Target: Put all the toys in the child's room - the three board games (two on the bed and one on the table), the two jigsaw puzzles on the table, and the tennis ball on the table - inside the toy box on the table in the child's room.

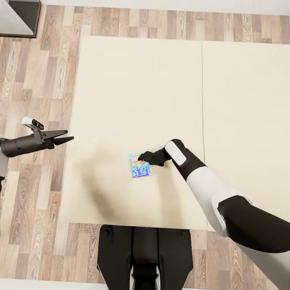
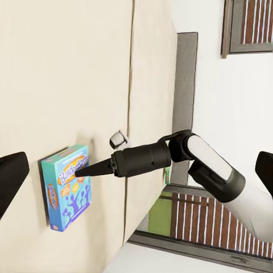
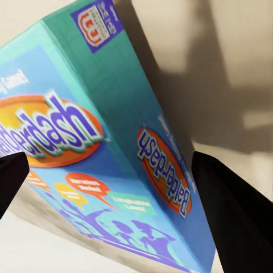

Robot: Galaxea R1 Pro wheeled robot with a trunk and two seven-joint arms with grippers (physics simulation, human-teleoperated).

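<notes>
Item: small blue board game (image 1: pixel 140 165), lying flat on the bed (image 1: pixel 141 80), toward its 6 o'clock edge.
Right tool (image 1: pixel 141 157): at the box's 1 o'clock corner, fingers apart, straddling the box edge in the right wrist view; not yet clamped.
Reason for pose: arm reaches low across the mattress, apparently to close on the box's thin side.
Left tool (image 1: pixel 64 139): hangs beyond the bed's 9 o'clock edge, fingers apart, holding nothing.
</notes>
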